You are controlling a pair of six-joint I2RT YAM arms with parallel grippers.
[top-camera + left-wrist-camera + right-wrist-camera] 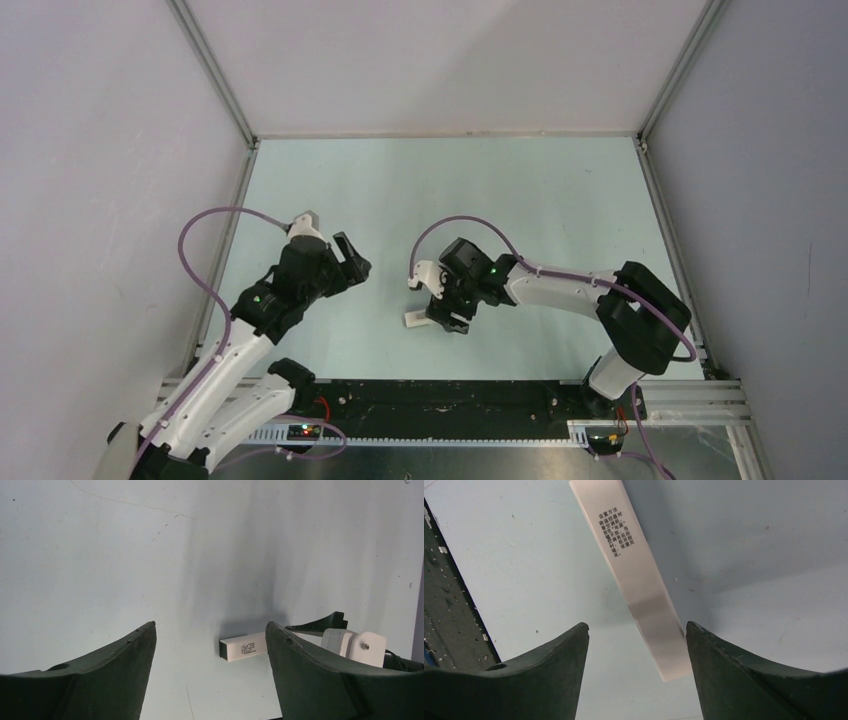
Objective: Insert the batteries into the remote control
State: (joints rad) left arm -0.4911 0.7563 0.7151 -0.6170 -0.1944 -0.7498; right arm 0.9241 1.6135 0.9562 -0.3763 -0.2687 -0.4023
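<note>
Observe that the remote control (639, 575) lies flat on the desk (560, 200) between the spread, empty jaws of the right claw (636, 630), apparently positioned to grasp it, while the left claw (210, 627) hangs released nearby, facing it; you see no batteries.

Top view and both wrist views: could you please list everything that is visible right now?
remote: one, white with printed text, on the table, front centre.
batteries: none visible in any view.
table: one, pale green, under everything.
walls: three, white, around the table.
rail: one, black, along the near edge.
arms: two, white and black, bolted at the near edge.
left gripper: one, black, open, above bare table.
right gripper: one, black, open, astride the remote.
</note>
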